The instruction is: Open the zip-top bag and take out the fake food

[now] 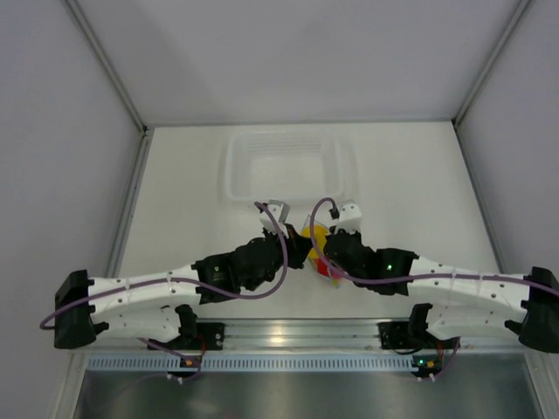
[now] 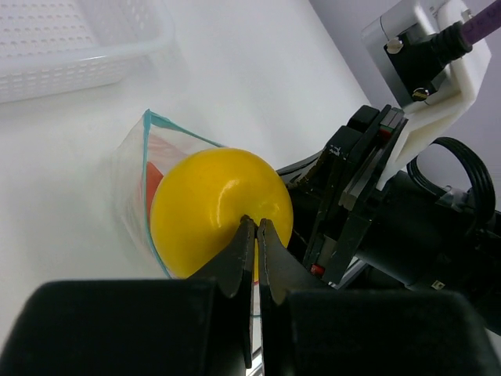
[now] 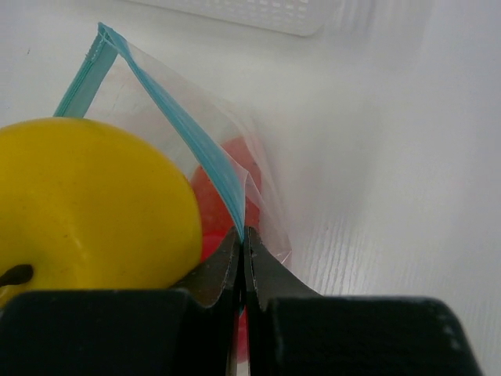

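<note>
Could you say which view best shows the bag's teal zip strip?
The right wrist view: the teal zip strip of the clear plastic bag runs close up into the shut right gripper. The left wrist view shows only a thin teal edge beside the yellow round fruit; the top view, nothing clear.

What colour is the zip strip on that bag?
Light blue-teal; the zip strip on the zip-top bag shows best in the right wrist view.

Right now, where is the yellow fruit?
Top view: the yellow fruit sits at the centre, held by the left pincer at the mouth of the zip-top bag, just below the clear tray.
</note>
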`<state>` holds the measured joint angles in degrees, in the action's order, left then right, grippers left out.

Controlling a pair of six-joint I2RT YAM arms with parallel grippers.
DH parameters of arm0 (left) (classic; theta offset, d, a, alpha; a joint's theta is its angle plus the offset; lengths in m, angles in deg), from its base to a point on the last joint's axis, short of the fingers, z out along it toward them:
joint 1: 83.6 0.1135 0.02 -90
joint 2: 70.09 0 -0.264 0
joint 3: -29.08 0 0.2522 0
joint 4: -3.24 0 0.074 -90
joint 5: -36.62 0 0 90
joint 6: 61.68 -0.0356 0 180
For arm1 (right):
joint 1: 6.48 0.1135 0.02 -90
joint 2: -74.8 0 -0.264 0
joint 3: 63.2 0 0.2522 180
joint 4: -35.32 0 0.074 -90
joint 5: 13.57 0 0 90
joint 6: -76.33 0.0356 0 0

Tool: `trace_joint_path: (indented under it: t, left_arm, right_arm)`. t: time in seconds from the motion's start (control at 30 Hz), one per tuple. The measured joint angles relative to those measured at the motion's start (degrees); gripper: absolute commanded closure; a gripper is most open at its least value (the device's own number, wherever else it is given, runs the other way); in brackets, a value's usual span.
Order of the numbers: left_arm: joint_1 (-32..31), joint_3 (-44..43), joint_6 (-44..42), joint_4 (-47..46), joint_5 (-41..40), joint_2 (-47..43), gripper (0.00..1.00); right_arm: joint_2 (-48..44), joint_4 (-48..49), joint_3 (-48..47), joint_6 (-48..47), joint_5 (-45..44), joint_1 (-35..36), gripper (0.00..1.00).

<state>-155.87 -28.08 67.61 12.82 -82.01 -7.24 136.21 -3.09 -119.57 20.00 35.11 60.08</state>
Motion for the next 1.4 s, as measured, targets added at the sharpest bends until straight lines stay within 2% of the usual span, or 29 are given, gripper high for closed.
trace_joint_path:
  t: [0.33,0.63,0.77,0.93,1.07,1.4]
  left_arm:
    - [0.0,0.4,-0.7,-0.9,-2.5,-4.5,1.0]
    - [0.4,-2.4,-3.9,1.1,-9.1,-5.1,1.0]
    - [5.6,-4.3,-4.3,1.8,-8.3,-4.5,1.0]
    - [16.8,-5.7,-4.3,2.1,-4.7,-1.1,1.0]
    - [23.4,-6.1,-4.3,3.0,-1.2,2.4,1.0]
    - [33.7,-14.5,-6.8,4.2,3.3,14.2,1.0]
  right_arm:
    - [-0.8,-0.2,0.0,0.0,-0.7,-1.9,1.0]
    - [-4.0,-1.2,0.0,0.0,-1.3,-3.6,1.0]
    - [-5.1,-1.6,0.0,0.0,-1.4,-3.7,1.0]
    - [-5.9,-2.0,0.0,0.0,-1.3,-3.8,1.0]
    - [-8.0,-2.6,0.0,0.0,-1.4,-3.8,1.0]
    - [-12.2,-4.2,1.1,0.0,-1.3,-3.8,1.0]
